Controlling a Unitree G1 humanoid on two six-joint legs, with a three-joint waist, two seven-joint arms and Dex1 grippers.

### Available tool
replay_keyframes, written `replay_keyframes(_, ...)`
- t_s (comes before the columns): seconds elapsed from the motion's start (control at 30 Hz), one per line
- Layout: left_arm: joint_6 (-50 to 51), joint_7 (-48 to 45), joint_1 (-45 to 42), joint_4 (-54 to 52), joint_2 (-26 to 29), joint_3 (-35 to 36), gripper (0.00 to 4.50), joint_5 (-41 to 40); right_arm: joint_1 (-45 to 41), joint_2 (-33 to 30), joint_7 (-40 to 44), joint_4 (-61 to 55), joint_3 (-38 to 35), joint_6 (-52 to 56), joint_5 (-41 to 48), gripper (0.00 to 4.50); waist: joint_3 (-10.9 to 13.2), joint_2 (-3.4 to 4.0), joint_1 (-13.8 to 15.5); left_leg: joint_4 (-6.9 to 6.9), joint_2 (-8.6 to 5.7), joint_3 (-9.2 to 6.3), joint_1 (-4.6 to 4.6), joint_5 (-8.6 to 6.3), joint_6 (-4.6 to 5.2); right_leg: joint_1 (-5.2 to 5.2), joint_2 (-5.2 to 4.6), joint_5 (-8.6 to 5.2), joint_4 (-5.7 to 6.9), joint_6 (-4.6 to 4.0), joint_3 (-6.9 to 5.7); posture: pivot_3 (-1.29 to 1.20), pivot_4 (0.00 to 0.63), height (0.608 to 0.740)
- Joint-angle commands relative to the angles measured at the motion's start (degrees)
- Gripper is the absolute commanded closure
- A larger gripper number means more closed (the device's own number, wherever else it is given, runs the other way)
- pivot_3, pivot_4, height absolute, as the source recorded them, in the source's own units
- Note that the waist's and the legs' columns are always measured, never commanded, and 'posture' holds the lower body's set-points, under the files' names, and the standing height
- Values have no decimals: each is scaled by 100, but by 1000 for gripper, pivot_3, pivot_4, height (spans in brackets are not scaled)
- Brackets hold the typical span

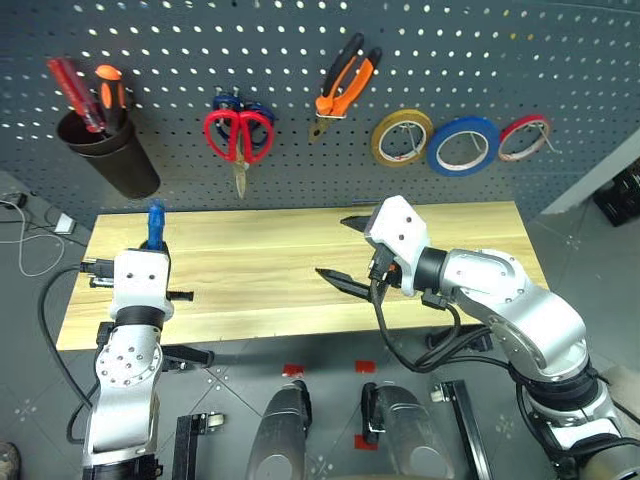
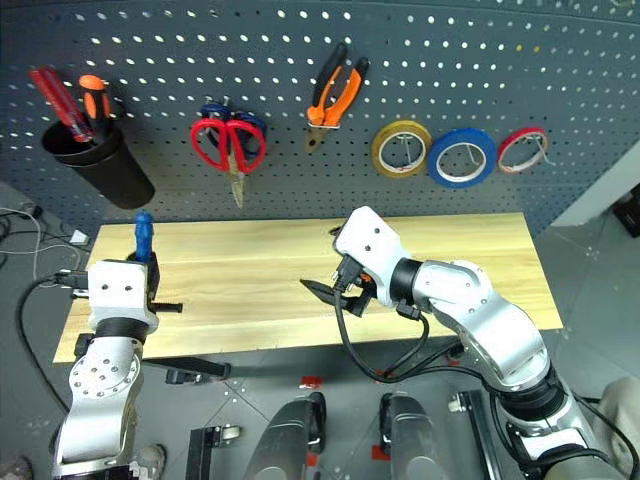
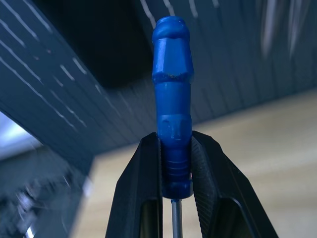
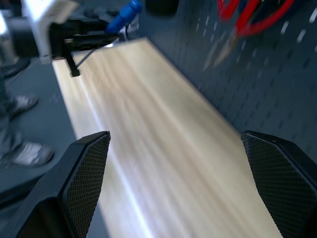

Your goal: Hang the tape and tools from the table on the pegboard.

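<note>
The blue-handled screwdriver (image 3: pixel 172 106) is clamped between the two black fingers (image 3: pixel 138 198) of the left gripper (image 3: pixel 173 168). The fingers close on the lower, ribbed part of the handle; the rounded handle end projects beyond the fingertips and the thin metal shaft runs back between the fingers toward the wrist. In the head views the handle stands upright above the left gripper (image 1: pixel 152 250), over the far left part of the table (image 1: pixel 280 290) and below the black cup (image 1: pixel 115 150) hung at the left of the pegboard (image 1: pixel 300 60).

The black cup holds a red-handled screwdriver (image 1: pixel 75 92) and an orange-handled screwdriver (image 1: pixel 110 92), both handle up. To the right of the cup, the red-handled scissors (image 1: pixel 238 135) hang point down in front of the blue-handled scissors (image 1: pixel 228 104). Further right, the orange-and-black pliers (image 1: pixel 343 88) hang nose down, tilted. Right of the pliers, three tape rings hang in a row: the yellow tape ring (image 1: pixel 401 138), the blue tape ring (image 1: pixel 463 145) and the thin red tape ring (image 1: pixel 524 137).

The right gripper (image 1: pixel 347 252) is over the middle of the table, pointing left, level. Its fingers (image 4: pixel 86 173) stand wide apart with nothing between them. In the right wrist view a person's shoes (image 4: pixel 25 151) stand on the floor off the near left edge of the table.
</note>
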Motion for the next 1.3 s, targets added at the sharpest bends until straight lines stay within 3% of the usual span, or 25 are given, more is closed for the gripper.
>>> replay_keyframes(0.03,-218,192,-808,-224,299,441,4036,5,-317,368,-285,-170,-404,-112,212,0,-1,-1,50,3,6,-3,-1,6,-7,-1,6,4,3,-7,-5,-24,238,740)
replay_keyframes(0.2,-604,18,-2680,819,937,552,4036,-247,-623,782,-580,-60,-540,302,414,0,-30,-29,79,13,1,-3,0,29,0,2,5,10,20,-1,-5,-25,234,740)
replay_keyframes(0.4,-1381,-115,-3891,2211,1267,497,4036,-369,-650,858,-723,-102,-426,385,424,0,-38,-30,30,2,-4,3,-2,41,-19,-2,2,16,10,2,-4,-42,229,740)
replay_keyframes(0.63,-2282,9,-4117,3470,1408,497,4036,-283,-693,852,-777,-98,-370,358,422,0,-39,-32,-39,1,-1,10,-3,41,-20,-3,4,15,-1,1,-2,-55,224,740)
replay_keyframes(0.77,-2663,29,-4056,4051,1117,508,4036,-525,-730,868,-743,-102,-379,360,484,0,-43,-35,-44,4,-2,8,-3,42,-20,-2,3,16,5,1,-3,-65,221,740)
replay_keyframes(0.97,-2790,151,-3748,3603,907,584,2158,-711,-705,848,-743,-115,-396,334,535,0,-56,-55,-68,8,-1,7,-3,42,-21,-2,2,16,12,0,-3,-63,220,740)
replay_keyframes(1.07,-2516,224,-3423,2829,741,505,1238,-708,-621,800,-722,-161,-435,250,573,0,-73,-59,-94,8,-2,7,-3,42,-20,-2,1,16,14,0,-2,-53,214,740)
replay_keyframes(1.13,-2270,122,-3171,2182,661,382,1238,-698,-524,761,-728,-191,-512,171,593,0,-92,-67,-99,8,-2,7,-3,42,-20,-1,1,16,13,0,-2,-44,212,740)
replay_keyframes(1.3,-460,-453,-1938,903,432,0,1238,-1185,3,444,-745,-279,-628,-105,436,0,-184,-50,-105,7,-3,8,2,42,-20,3,1,16,14,0,2,-34,211,740)
